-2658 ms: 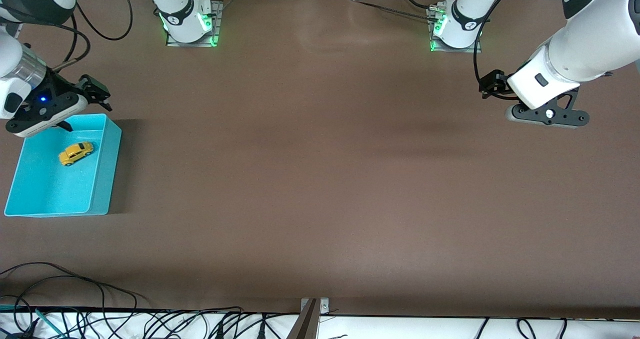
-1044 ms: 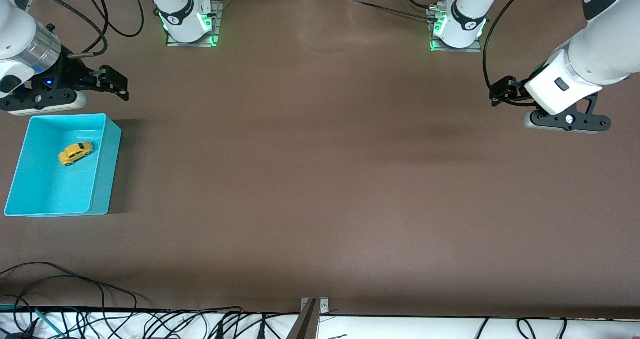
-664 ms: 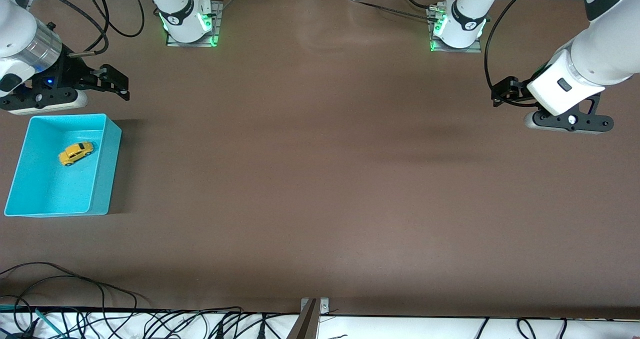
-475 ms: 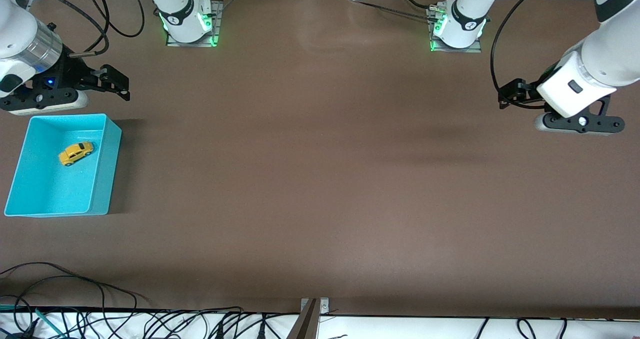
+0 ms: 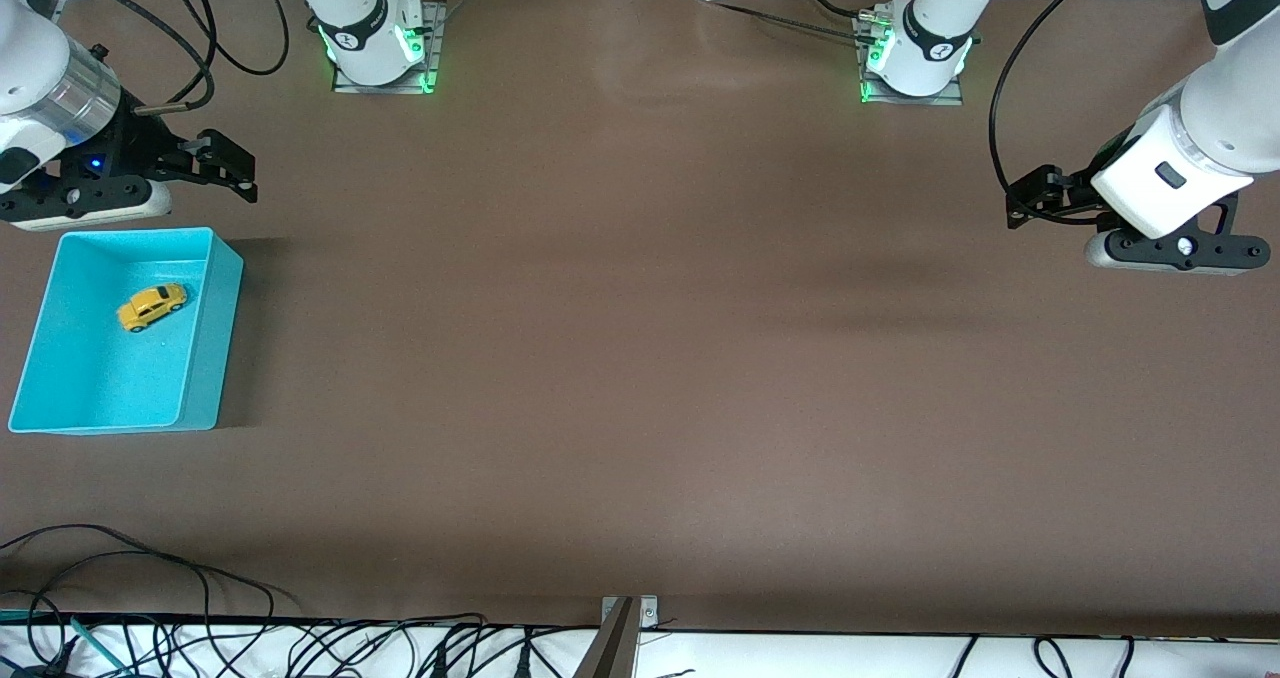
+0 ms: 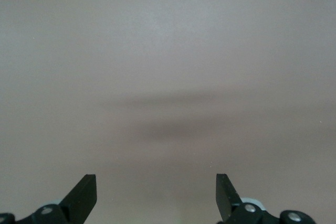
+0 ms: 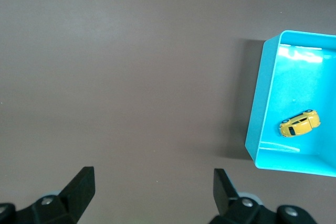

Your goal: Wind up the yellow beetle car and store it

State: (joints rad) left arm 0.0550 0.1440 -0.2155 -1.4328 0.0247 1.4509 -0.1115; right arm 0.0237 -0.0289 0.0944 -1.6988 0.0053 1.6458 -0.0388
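- the car (image 5: 152,307) sits upright on its wheels inside the bin (image 5: 205,358), toward the bin's 12 o'clock end as the front view shows it, apart from every wall; the right wrist view shows it too (image 7: 299,124).
- the bin stands at the right arm's end of the table (image 5: 640,358), at about 9 o'clock from the table's middle.
- judged from this, storing looks done; whether the spring was wound cannot be told.
- the right gripper (image 5: 95,193) hangs over bare table just past the bin's 12 o'clock rim; its fingers (image 7: 81,187) stand wide apart with nothing between them.
- the left gripper (image 5: 1165,253) waits over bare table at the left arm's end, about 3 o'clock from the middle; its fingers (image 6: 84,192) are also spread wide and empty.
- handling, as a judgement: the car looks tiny, light and rigid, with a smooth rounded shell that could slip out of a pinch from above.
- the best hold is probably across the flat flanks, between the wheels, with a narrow, gentle closing.
- its free wheels mean it may roll if nudged; the bin walls leave room only from above.
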